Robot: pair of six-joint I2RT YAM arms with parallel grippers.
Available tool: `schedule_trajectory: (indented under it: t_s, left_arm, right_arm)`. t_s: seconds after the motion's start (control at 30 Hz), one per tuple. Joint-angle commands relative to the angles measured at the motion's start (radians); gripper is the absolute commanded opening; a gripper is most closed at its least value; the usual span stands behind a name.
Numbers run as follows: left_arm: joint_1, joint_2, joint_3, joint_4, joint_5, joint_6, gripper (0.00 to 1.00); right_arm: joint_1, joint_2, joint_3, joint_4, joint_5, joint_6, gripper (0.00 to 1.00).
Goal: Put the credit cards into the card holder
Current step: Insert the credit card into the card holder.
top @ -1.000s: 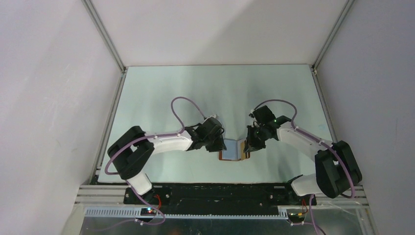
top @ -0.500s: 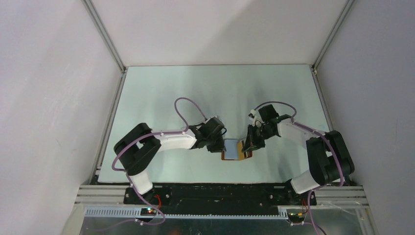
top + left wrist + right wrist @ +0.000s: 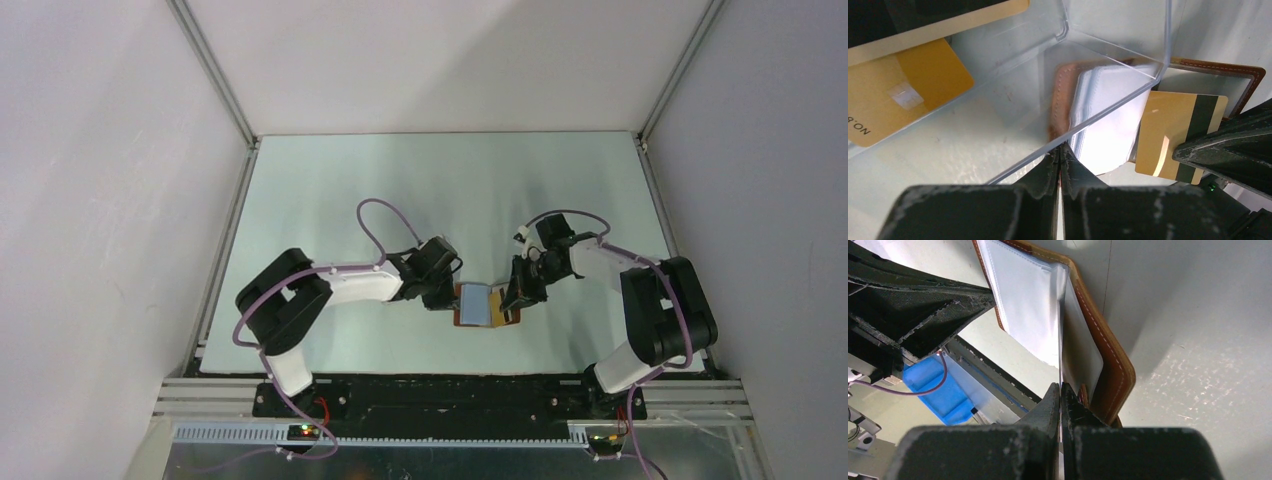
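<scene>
The brown leather card holder (image 3: 474, 303) lies open between my two grippers, its pale inner pockets showing. It also shows in the left wrist view (image 3: 1244, 71) and the right wrist view (image 3: 1108, 355). My left gripper (image 3: 447, 297) (image 3: 1060, 150) is shut on a leaf of the holder's inner pockets. My right gripper (image 3: 510, 297) (image 3: 1060, 387) is shut on a gold credit card with a dark stripe (image 3: 1168, 130). The card appears edge-on in the right wrist view (image 3: 1061, 330), standing among the holder's pockets. How deep it sits I cannot tell.
A clear plastic box (image 3: 1113, 55) stands right by the left fingers, with two more gold cards (image 3: 903, 95) (image 3: 948, 15) behind its walls. Enclosure walls ring the table. A blue bin (image 3: 943, 390) shows past the near edge.
Both arms have folded their elbows inward. The left gripper has closed at the card holder; the right one has stayed shut, with its card drawn slightly closer in.
</scene>
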Motion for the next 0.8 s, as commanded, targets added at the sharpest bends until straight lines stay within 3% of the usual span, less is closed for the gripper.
schedule_trajectory:
  t_s: [0.0,0.43,0.77]
  left_arm:
    - [0.01,0.062,0.011,-0.044,-0.023,0.009,0.05]
    - [0.048,0.109,0.024,-0.072,0.005,0.013,0.01]
    - [0.07,0.164,0.065,-0.107,0.023,0.056,0.0]
  right_arm:
    - [-0.002,0.027,0.012,0.032,-0.037,-0.033,0.0]
    - [-0.01,0.077,-0.027,0.177,-0.182,-0.036,0.0]
    - [-0.044,0.093,-0.026,0.183,-0.146,-0.051,0.0]
